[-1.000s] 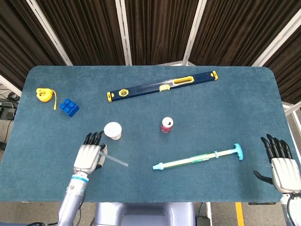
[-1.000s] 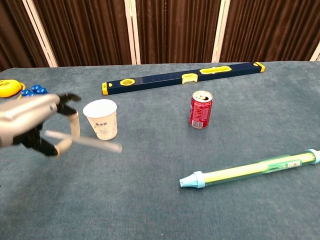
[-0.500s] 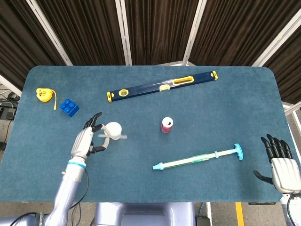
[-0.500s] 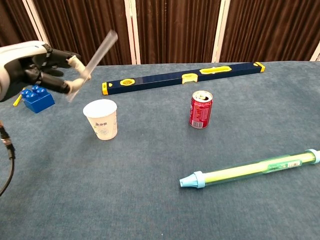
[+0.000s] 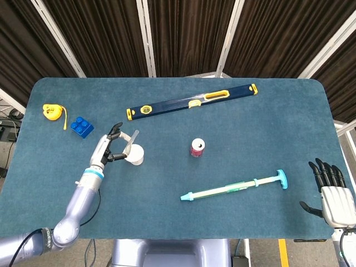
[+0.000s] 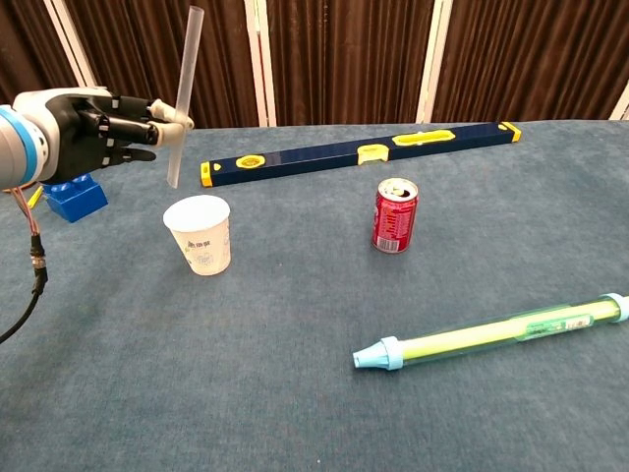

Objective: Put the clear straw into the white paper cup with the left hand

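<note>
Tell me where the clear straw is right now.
The clear straw is held nearly upright in the left hand, just above the white paper cup on the table's left side in the chest view.

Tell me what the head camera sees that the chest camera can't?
Only the head view shows the right hand, open at the table's near right corner, and the whole yellow tape measure. Only the chest view shows the straw standing nearly upright, its lower end above the cup and not yet inside, plus the printing on the cup's side. Both show the left hand holding the straw, the can, level, blue block and big syringe.
</note>
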You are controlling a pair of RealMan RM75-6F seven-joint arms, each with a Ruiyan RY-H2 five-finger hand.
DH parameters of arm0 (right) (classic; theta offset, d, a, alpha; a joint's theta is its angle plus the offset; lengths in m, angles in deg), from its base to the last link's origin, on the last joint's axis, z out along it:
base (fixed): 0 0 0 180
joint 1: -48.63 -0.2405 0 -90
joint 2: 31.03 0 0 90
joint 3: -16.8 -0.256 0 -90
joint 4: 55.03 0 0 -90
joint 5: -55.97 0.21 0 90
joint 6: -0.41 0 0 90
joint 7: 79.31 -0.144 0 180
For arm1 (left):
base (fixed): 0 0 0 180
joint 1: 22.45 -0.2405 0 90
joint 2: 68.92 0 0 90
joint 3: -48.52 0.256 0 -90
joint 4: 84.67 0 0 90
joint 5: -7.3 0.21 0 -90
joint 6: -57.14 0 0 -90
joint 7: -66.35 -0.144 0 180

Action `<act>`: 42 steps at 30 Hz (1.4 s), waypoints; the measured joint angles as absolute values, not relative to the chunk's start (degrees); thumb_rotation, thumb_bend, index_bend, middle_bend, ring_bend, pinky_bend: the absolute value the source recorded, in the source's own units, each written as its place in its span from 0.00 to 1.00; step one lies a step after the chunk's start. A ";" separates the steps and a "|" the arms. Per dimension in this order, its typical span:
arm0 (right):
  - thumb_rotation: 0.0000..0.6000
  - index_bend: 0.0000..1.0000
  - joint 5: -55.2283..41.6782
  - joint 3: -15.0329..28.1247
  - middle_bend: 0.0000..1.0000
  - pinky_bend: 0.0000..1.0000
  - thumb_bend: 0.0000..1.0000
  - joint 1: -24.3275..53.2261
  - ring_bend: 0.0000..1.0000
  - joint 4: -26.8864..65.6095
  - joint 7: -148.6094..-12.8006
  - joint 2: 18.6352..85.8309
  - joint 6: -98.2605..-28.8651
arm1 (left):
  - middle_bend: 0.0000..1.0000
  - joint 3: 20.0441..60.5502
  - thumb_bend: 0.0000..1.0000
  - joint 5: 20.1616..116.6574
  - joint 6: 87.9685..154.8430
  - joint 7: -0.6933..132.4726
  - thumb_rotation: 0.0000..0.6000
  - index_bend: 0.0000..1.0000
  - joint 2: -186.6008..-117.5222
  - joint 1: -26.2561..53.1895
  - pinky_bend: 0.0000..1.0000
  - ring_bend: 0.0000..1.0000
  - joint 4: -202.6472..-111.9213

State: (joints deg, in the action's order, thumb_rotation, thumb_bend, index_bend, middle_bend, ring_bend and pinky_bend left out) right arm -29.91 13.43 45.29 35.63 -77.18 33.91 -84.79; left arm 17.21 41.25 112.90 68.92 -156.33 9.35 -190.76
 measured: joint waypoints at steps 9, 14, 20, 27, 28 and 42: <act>1.00 0.00 -29.94 13.43 0.00 0.00 0.09 45.29 0.00 35.64 -77.22 33.90 -84.79 | 0.00 19.14 0.52 42.50 110.22 71.92 1.00 0.50 -157.00 10.19 0.00 0.00 -187.14; 1.00 0.00 -29.91 13.42 0.00 0.00 0.09 45.27 0.00 35.65 -77.22 33.89 -84.75 | 0.00 20.32 0.52 43.64 108.88 74.33 1.00 0.50 -157.76 10.53 0.00 0.00 -184.58; 1.00 0.00 -29.97 13.45 0.00 0.00 0.09 45.27 0.00 35.62 -77.34 33.87 -84.75 | 0.00 22.02 0.52 44.91 108.20 75.92 1.00 0.48 -158.95 11.10 0.00 0.00 -181.89; 1.00 0.00 -29.89 13.44 0.00 0.00 0.09 45.27 0.00 35.61 -77.33 33.87 -84.70 | 0.00 23.55 0.43 45.82 106.52 78.84 1.00 0.33 -160.57 11.23 0.00 0.00 -177.83; 1.00 0.00 -29.86 13.44 0.00 0.00 0.09 45.27 0.00 35.64 -77.29 33.87 -84.70 | 0.00 23.85 0.41 46.39 106.40 79.14 1.00 0.30 -160.60 11.12 0.00 0.00 -177.70; 1.00 0.00 -29.88 13.45 0.00 0.00 0.09 45.33 0.00 35.65 -77.20 33.90 -84.80 | 0.00 24.41 0.39 52.46 107.10 82.15 1.00 0.27 -158.09 9.45 0.00 0.00 -180.76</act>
